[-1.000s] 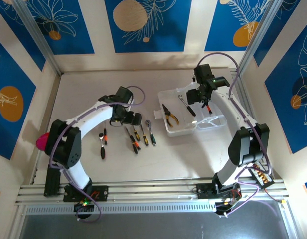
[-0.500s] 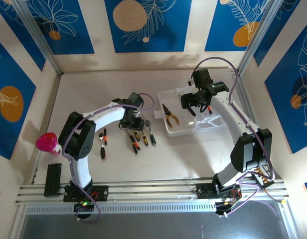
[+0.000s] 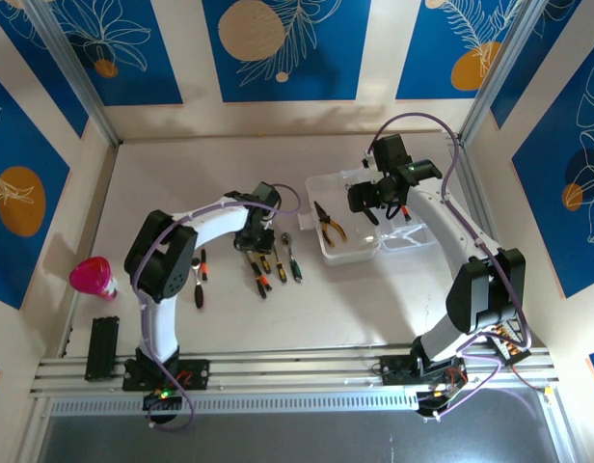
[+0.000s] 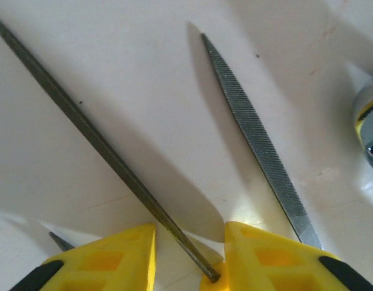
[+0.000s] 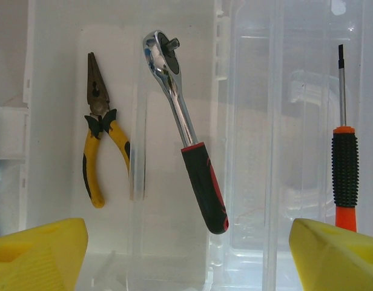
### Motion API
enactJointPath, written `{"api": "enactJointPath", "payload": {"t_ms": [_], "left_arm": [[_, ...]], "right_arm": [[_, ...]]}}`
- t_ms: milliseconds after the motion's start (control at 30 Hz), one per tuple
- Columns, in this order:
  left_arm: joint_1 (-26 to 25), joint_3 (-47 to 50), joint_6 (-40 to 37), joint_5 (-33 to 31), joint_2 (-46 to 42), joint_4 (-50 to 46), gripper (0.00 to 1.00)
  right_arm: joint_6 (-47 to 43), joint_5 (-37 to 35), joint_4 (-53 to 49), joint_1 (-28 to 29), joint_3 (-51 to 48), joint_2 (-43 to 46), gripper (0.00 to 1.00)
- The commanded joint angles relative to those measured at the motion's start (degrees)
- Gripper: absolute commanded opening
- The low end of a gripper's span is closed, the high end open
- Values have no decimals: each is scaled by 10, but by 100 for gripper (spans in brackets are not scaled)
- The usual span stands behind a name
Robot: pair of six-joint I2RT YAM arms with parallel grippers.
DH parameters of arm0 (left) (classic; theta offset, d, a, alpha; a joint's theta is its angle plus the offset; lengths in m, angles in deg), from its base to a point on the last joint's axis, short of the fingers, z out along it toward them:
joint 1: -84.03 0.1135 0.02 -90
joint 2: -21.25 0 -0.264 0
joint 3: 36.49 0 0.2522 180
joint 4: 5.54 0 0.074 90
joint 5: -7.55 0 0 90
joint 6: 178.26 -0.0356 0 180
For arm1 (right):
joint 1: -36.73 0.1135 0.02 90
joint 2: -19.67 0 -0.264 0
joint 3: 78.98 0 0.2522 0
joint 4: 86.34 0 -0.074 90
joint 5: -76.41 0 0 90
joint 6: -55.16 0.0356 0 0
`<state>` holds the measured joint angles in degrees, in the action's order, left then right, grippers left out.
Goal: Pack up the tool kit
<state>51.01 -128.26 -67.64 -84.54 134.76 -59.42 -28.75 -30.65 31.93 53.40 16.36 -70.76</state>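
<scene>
A thin file (image 4: 108,151) is straddled, not clamped, by the half-open left hand (image 4: 189,242); the right hand (image 5: 188,230) is held wide, empty.

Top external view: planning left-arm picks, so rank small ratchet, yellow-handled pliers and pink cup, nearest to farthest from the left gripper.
1. Small ratchet, just right of the left gripper.
2. Yellow-handled pliers, farther right, in the clear box.
3. Pink cup, far to the left.
</scene>
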Motion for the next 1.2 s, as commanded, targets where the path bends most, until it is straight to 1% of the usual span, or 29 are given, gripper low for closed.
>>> {"api": "enactJointPath", "payload": {"t_ms": [0, 133, 300, 533, 667, 900, 1067, 1167], "left_arm": [[-6, -12, -2, 23, 33, 27, 24], [-6, -13, -1, 30, 40, 34, 11], [-6, -13, -1, 39, 44, 39, 0], [-6, -9, -4, 39, 29, 40, 0], [-5, -10, -8, 46, 5, 33, 0], [1, -5, -8, 62, -73, 37, 0], [15, -7, -8, 100, -124, 47, 0], [21, -14, -8, 131, -149, 55, 0]], "right_arm": [[4, 22, 1, 1, -5, 8, 87], [4, 23, -1, 2, -4, 8, 87], [4, 24, -1, 1, -3, 9, 87], [5, 28, -2, 2, -8, 18, 87], [7, 41, 10, 1, -20, 31, 87], [13, 75, 20, -2, -18, 36, 87], [22, 107, 30, 0, -23, 48, 87], [27, 148, 46, 1, -34, 58, 87]]}}
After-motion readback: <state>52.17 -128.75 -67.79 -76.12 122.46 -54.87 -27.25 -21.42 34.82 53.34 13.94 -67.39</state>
